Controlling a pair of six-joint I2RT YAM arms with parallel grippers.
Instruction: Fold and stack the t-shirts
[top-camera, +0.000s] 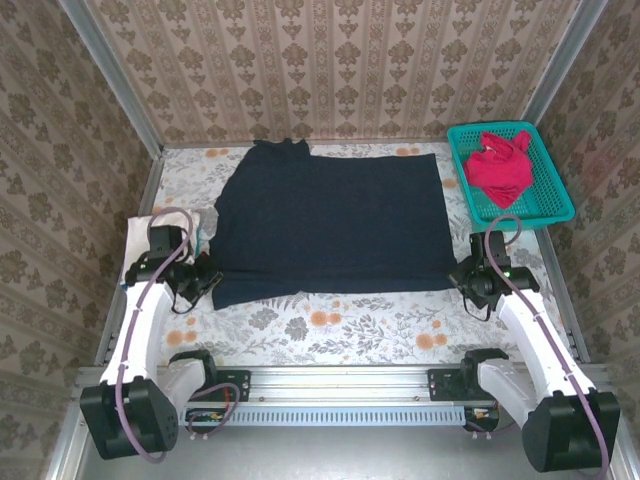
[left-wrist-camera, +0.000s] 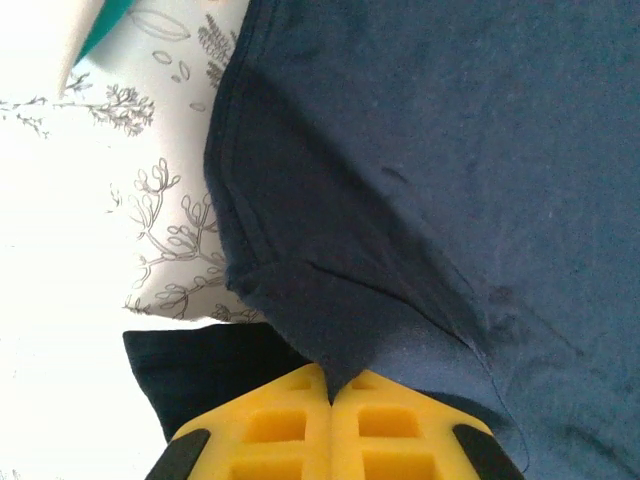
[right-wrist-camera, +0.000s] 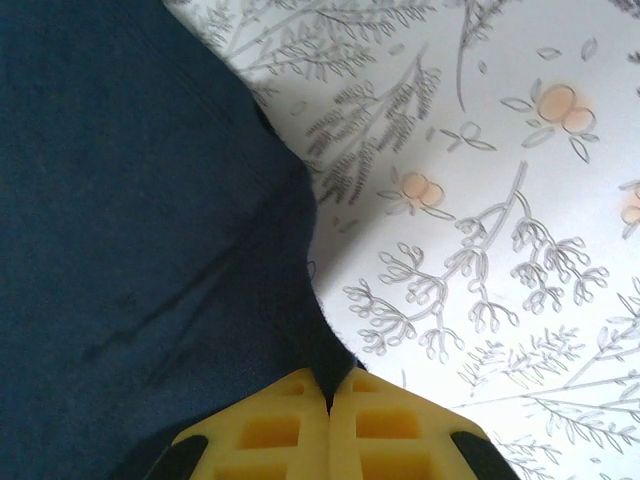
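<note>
Your left fingers (top-camera: 207, 280) are pressed fully together on the left edge of the navy t-shirt (top-camera: 330, 220), just behind its near corner. In the left wrist view the yellow pads (left-wrist-camera: 300, 420) meet with a peak of dark cloth (left-wrist-camera: 420, 200) pinched in the seam between them. Your right fingers (top-camera: 463, 274) are likewise closed tight, and the right wrist view shows their pads (right-wrist-camera: 380, 425) nipping the shirt's near-right corner (right-wrist-camera: 130, 250).

The navy shirt, its near part lifted and only its far part on the floral tabletop (top-camera: 340, 335), is spread between the two sets of fingers and away from them toward the back wall. Its long axis runs from one set of fingers to the other, and its near part stretches between them. It forms a broad, mostly smooth rectangle. A small bump of cloth pokes out at the far-left corner, and soft creases fan out from each pinched spot.

Beyond your right fingers, the red t-shirt (top-camera: 500, 168) sits crumpled in the teal basket (top-camera: 560, 205). Just outboard of your left fingers, a cream-white t-shirt (top-camera: 138, 238) lies partly under that arm.
</note>
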